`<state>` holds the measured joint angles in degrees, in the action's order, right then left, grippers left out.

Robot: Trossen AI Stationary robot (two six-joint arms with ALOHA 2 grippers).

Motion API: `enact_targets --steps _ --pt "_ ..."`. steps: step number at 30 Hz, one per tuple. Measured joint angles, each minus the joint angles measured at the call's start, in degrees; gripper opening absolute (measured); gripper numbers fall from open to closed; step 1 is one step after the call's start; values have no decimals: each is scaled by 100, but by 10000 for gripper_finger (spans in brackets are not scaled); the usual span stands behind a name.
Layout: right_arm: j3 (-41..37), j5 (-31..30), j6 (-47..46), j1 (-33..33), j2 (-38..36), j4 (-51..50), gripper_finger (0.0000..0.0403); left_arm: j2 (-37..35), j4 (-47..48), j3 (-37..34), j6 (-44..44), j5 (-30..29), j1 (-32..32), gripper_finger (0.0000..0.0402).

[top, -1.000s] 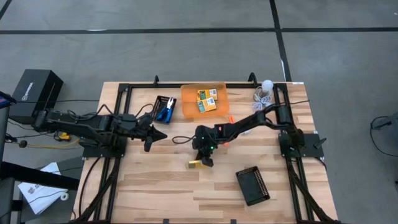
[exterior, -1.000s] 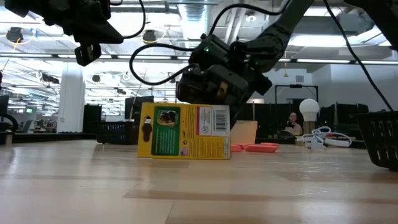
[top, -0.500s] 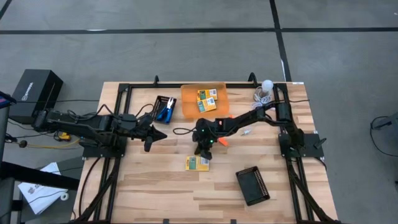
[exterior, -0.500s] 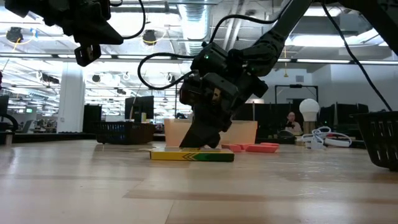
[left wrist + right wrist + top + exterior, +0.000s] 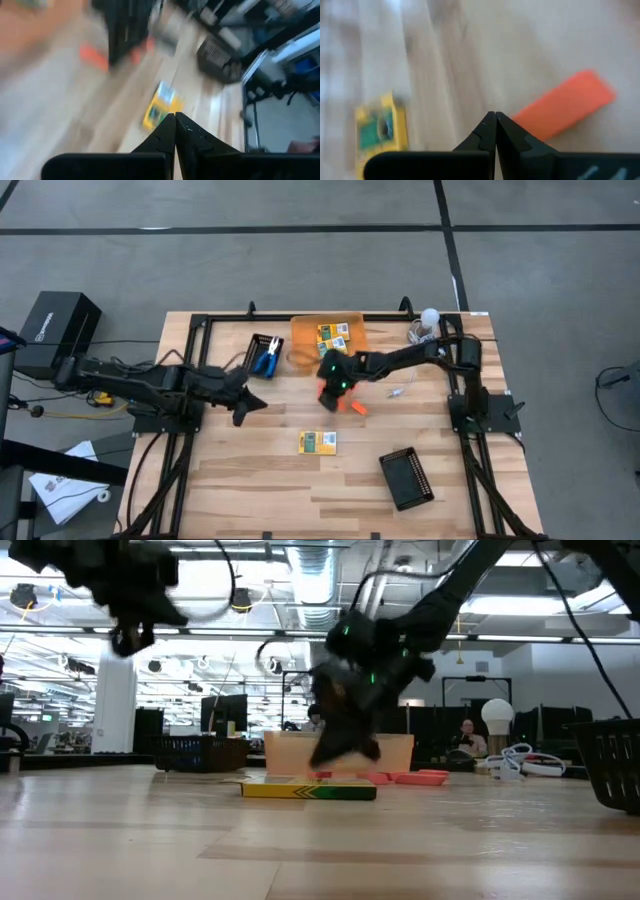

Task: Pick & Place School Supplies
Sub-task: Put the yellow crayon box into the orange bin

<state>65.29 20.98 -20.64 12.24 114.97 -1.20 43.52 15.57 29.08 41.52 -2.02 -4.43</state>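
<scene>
Since a moment ago the right gripper [image 5: 331, 395] has pulled back toward the orange tray [image 5: 303, 338], fingers closed on nothing; the crayon box [image 5: 318, 442] lies flat well in front of it. Two more boxes [image 5: 333, 336] sit in the tray

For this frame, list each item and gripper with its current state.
Crayon box: lying flat on the table, untouched.
Orange bin: open, holds crayon boxes.
Orange stick: flat on the table.
Pliers: resting in a black tray.
Right gripper: shut, empty.
Left gripper: shut, empty.
</scene>
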Motion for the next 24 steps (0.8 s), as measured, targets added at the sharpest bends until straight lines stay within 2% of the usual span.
enact_targets --steps 4,7,12,16,24 --pt "40 124 -362 11 -824 166 12 494 -11 -262 684 233 -29 14" --pt "26 198 -609 -16 -1348 167 38 943 -347 -426 744 310 -33 40" --pt "49 186 -889 26 -2342 231 94 1691 -1407 -547 783 304 -33 97" --pt "48 13 -940 -8 -3036 106 131 2416 -2245 -547 1248 331 -33 134" --pt "53 -222 -854 -3 -3973 -244 177 4004 -3828 -551 1994 892 -35 161"
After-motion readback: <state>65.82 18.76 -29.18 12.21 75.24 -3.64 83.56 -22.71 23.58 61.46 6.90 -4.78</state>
